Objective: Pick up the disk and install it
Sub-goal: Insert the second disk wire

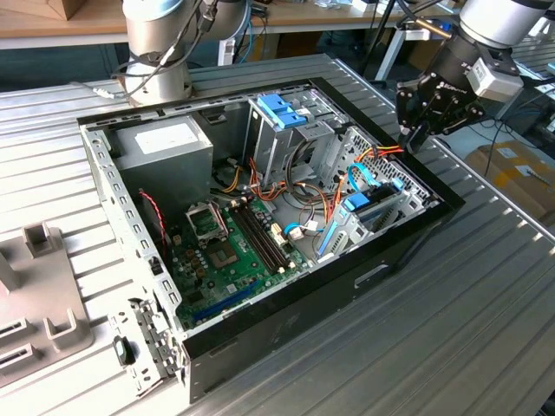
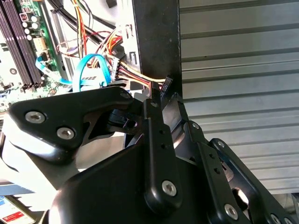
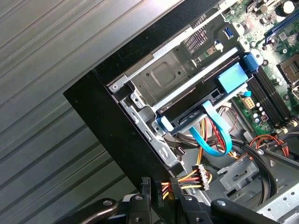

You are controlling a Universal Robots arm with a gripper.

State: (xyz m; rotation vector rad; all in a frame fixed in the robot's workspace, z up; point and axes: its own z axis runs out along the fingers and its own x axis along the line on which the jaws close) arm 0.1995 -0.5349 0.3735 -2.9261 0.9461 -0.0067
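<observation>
I hold the gripper (image 1: 416,130) above the middle of the open computer case's right side, just over its black rim, with the fingers (image 3: 140,205) drawn narrow and the black end connector of the coloured power wires between them. The disk (image 3: 196,109) appears already seated in the drive bay (image 3: 163,77) at the case's right wall, its light-blue frame showing and a blue data cable (image 3: 217,133) looping beside it. To finish this step well, I judge that the gripper should stay here and close on the connector of the coloured power wires (image 3: 196,177) between the fingertips.
</observation>
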